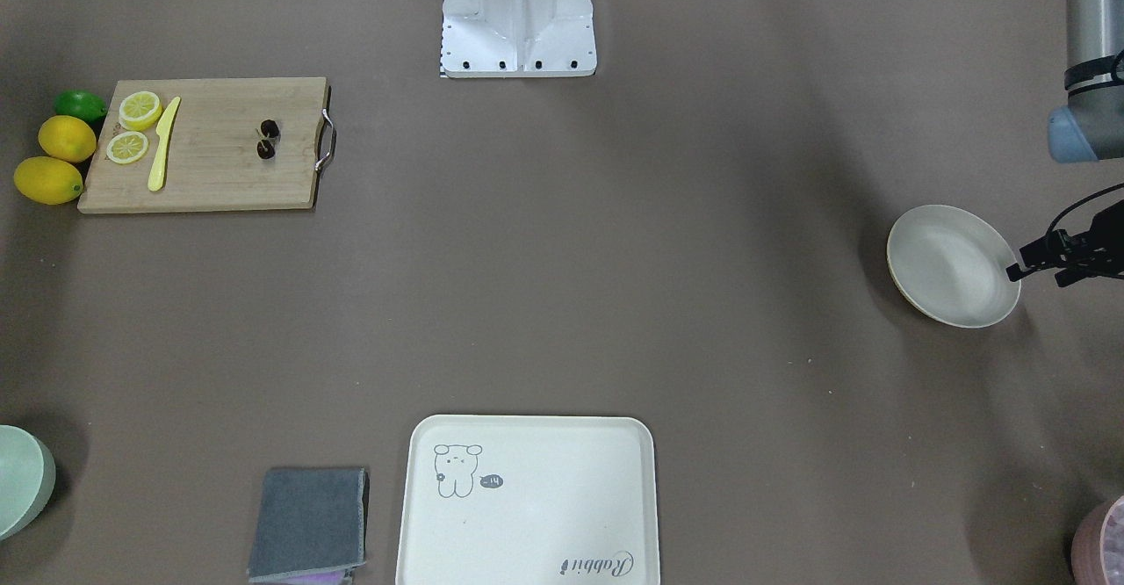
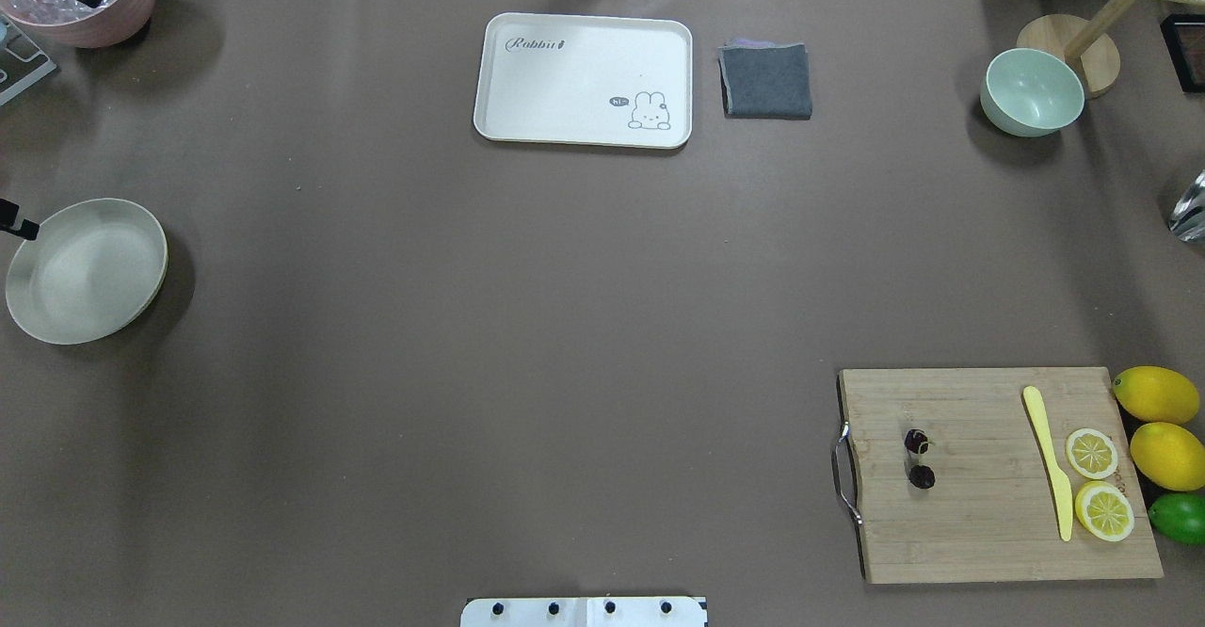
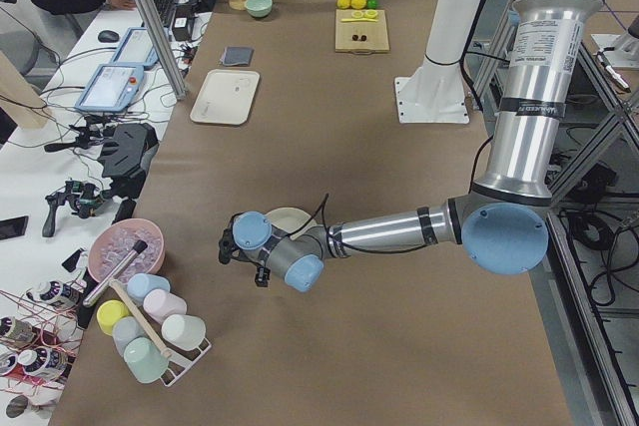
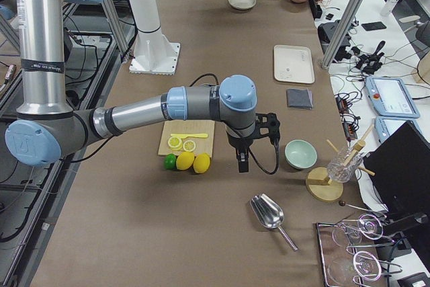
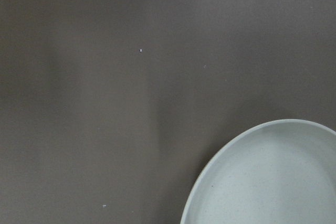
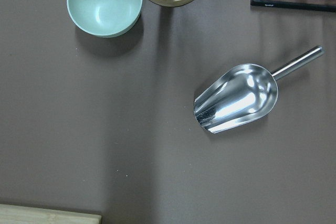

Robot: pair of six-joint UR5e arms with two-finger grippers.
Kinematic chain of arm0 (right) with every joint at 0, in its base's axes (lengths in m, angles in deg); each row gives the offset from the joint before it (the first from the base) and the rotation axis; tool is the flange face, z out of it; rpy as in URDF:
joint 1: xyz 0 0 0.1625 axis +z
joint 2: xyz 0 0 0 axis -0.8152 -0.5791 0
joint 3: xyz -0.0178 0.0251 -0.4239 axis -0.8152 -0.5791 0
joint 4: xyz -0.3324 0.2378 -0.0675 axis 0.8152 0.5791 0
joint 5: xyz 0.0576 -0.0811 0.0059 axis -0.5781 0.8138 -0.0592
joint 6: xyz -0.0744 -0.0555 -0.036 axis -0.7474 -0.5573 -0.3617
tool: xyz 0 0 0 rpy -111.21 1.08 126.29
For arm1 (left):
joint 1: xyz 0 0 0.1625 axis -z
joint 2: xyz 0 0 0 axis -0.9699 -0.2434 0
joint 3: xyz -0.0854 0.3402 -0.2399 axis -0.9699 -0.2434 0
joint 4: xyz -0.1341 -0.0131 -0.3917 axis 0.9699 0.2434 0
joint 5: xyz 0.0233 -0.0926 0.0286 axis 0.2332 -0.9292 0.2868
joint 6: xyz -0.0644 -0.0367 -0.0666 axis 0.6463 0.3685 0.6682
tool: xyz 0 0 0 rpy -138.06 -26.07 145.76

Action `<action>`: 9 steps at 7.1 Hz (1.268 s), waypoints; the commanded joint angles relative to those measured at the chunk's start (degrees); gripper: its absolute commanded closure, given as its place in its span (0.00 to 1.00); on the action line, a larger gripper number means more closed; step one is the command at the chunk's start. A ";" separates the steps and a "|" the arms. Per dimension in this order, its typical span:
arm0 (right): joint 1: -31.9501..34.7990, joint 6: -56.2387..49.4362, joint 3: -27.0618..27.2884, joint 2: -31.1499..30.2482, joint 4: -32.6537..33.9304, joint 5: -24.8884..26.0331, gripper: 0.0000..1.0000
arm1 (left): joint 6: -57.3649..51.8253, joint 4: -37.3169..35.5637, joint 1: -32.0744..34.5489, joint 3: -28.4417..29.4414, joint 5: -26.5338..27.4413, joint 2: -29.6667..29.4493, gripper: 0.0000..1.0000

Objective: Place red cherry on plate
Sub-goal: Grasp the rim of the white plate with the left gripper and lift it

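The cherry lies on the cutting board, well apart from the plate.

Table plain brown. Plate cream-white, right of frame. Red cherry dark maroon, near black, on light wood-grain cutting board, upper left. Lemons yellow, lime green, knife pale yellow. Tray cream with grey animal drawing and script, bottom centre. Cloth dark grey. Bowl pale green. Scoop shiny silver.

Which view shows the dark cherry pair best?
Overhead exterior: the pair of tiny dark maroon cherries lies unobstructed on the wooden cutting board. Front-facing shows them similarly; exterior left only as specks; the rest not at all.
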 commanded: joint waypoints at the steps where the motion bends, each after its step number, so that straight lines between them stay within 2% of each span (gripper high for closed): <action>1: 0.10 0.00 0.14 -0.28 0.02 -0.03 0.00 | 2.83 5.11 -2.27 1.12 2.19 0.48 0.11; 2: 0.10 0.00 0.14 -0.37 -0.07 -0.03 0.00 | 2.84 5.22 -2.45 1.13 2.19 0.48 0.23; 4: 0.71 0.00 0.41 -0.54 0.02 -0.03 0.00 | 2.84 8.70 -3.76 1.04 5.07 1.44 0.67; 5: 0.72 0.00 0.58 -0.55 0.02 -0.03 0.00 | 2.84 9.78 -4.64 0.95 5.88 2.06 0.95; 6: 0.72 0.00 0.76 -0.55 0.02 -0.03 0.00 | 2.58 9.96 -4.65 0.52 5.88 2.15 1.00; 8: 0.89 0.00 0.85 -0.55 0.02 -0.03 0.00 | 2.49 10.84 -4.56 -0.36 4.75 2.15 1.00; 9: 0.98 0.00 1.19 -0.55 0.10 -0.03 0.00 | 2.92 9.97 -4.04 -1.85 0.13 2.15 1.00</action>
